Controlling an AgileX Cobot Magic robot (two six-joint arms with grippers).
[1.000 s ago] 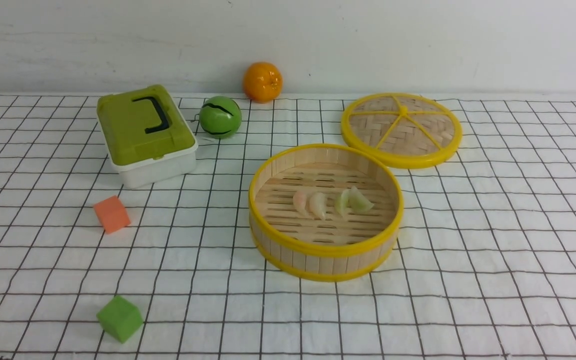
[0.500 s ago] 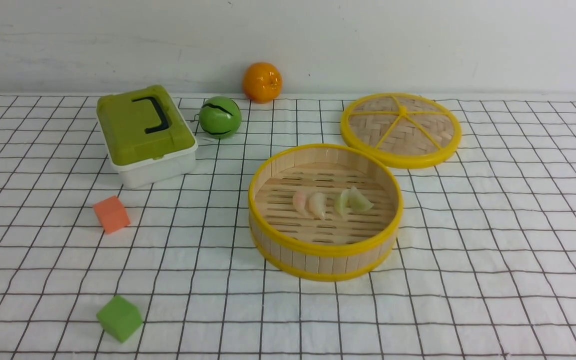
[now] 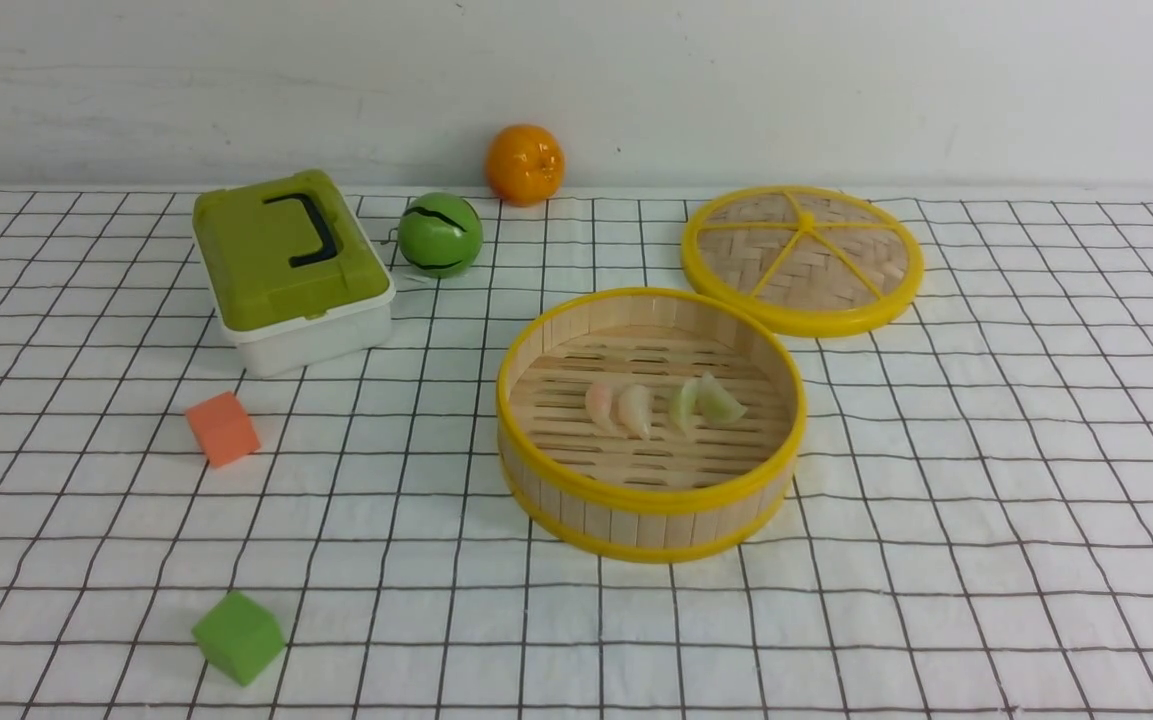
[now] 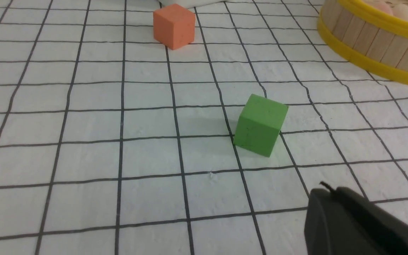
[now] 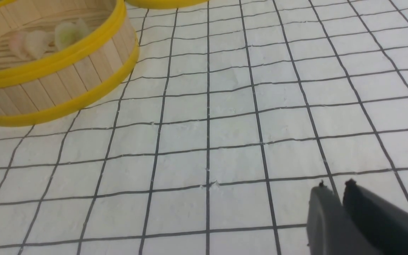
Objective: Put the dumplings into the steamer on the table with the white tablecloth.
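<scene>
All four dumplings lie inside the bamboo steamer [image 3: 652, 524], so the placing looks complete: the pinkish pair [image 3: 620, 409] and the greenish-yellow pair [image 3: 706, 404] rest on its slatted floor. The steamer sits on the white tablecloth [image 3: 986, 480], ahead of both grippers: off to the robot's right from the left gripper [image 4: 334, 189], off to its left from the right gripper [image 5: 336, 183].

The left gripper is closed on nothing, its tips together; the right gripper stands slightly parted, with nothing in its narrow gap. Neither touches the steamer, and what the task still calls for is probably only a quiet withdrawal or rest.

As for edges, the steamer's raised yellow rim could catch a low sweep inward from either gripper. The green foam cube [image 3: 238, 637] lies nearest the left gripper, ahead of it, with the orange foam cube [image 3: 223, 429] farther on. Beyond the steamer from the right gripper is the woven lid [image 3: 803, 262]; whether the two touch is hard to tell. Bare cloth ahead of the right gripper gives it the easier room.
</scene>
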